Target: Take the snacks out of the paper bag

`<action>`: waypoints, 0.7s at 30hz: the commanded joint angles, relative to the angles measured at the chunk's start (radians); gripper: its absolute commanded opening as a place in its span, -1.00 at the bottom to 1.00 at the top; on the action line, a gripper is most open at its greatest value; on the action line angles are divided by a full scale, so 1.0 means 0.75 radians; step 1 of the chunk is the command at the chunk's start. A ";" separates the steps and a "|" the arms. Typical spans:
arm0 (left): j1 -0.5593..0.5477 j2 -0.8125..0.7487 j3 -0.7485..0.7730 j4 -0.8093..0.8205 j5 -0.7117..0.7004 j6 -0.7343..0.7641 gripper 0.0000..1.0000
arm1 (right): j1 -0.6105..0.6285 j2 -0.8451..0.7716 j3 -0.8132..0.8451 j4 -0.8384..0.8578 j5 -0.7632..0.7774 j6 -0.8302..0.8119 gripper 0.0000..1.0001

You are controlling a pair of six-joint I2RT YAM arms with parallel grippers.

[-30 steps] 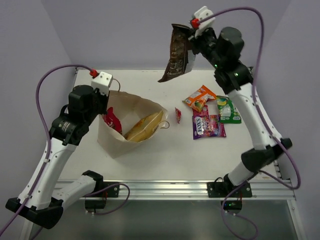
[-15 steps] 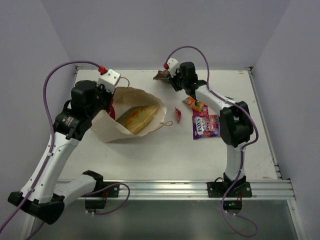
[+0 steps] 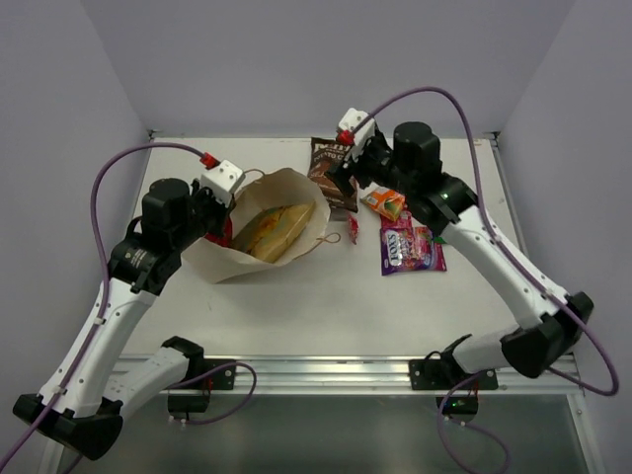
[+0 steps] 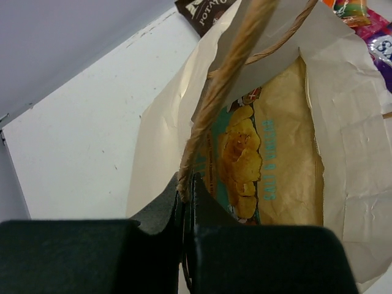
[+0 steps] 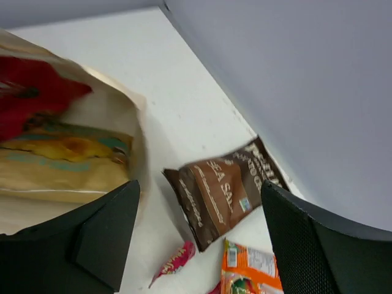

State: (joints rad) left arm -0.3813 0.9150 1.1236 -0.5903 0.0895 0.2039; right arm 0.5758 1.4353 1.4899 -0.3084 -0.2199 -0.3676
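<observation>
The paper bag (image 3: 296, 190) lies open on its side at the table's left. My left gripper (image 3: 221, 200) is shut on its twisted-cord handle (image 4: 211, 107), holding the mouth up. Inside lie a tan-yellow chip bag (image 4: 278, 159) and a red packet (image 5: 33, 92). My right gripper (image 5: 199, 191) hovers open above a dark brown packet (image 5: 223, 191) that lies loose on the table by the back wall. Beside it lie a tiny red packet (image 3: 352, 229), an orange packet (image 3: 385, 202) and a magenta-purple packet (image 3: 407, 247).
The back wall (image 3: 296, 59) runs just behind the brown packet, and the right arm (image 3: 494, 257) stretches over the packets on the right. The table's front rail (image 3: 316, 370) carries both arm bases.
My right gripper came down from high at the back with the brown packet and opened; the packet now lies on the table. The left gripper kept its hold on the handle, shifting slightly.
</observation>
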 commanded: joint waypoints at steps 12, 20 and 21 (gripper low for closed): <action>-0.007 -0.017 0.060 0.016 0.222 -0.012 -1.00 | 0.341 -0.153 -0.154 -0.119 -0.288 -0.242 0.68; -0.007 -0.025 0.026 0.016 0.212 -0.075 -1.00 | 0.447 -0.008 -0.178 0.128 -0.169 0.084 0.70; -0.007 -0.023 0.024 0.016 0.194 -0.110 -1.00 | 0.463 -0.010 -0.199 0.206 -0.141 0.154 0.72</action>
State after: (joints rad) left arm -0.3813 0.9134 1.1259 -0.6109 0.2310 0.1741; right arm 0.8719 1.4528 1.3464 -0.3573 -0.3817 -0.4328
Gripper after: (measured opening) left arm 0.032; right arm 0.850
